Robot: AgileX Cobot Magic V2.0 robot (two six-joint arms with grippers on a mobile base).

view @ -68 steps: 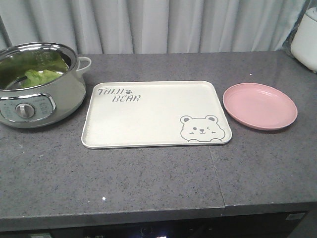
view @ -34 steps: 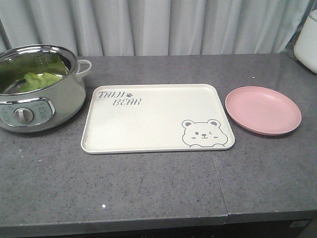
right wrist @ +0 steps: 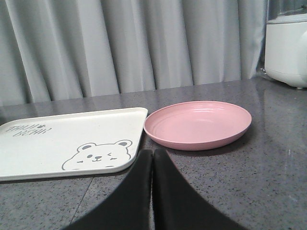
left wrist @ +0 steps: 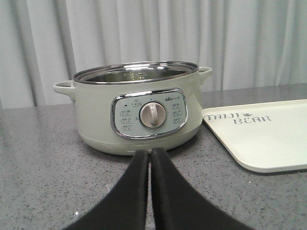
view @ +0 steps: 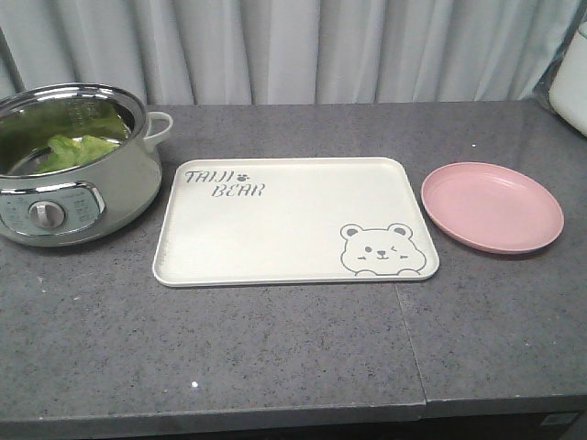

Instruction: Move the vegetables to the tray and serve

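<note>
Left gripper (left wrist: 149, 160) and right gripper (right wrist: 152, 160) are each pinched closed on nothing, low over the grey counter (view: 275, 348). Your ruffled bright green lettuce leaf (view: 69, 151) sits inside the pale green steel-rimmed electric pot (view: 110, 192), far left; the cream rectangular plastic bear-print tray (view: 293, 225) lies just right of it.
</note>
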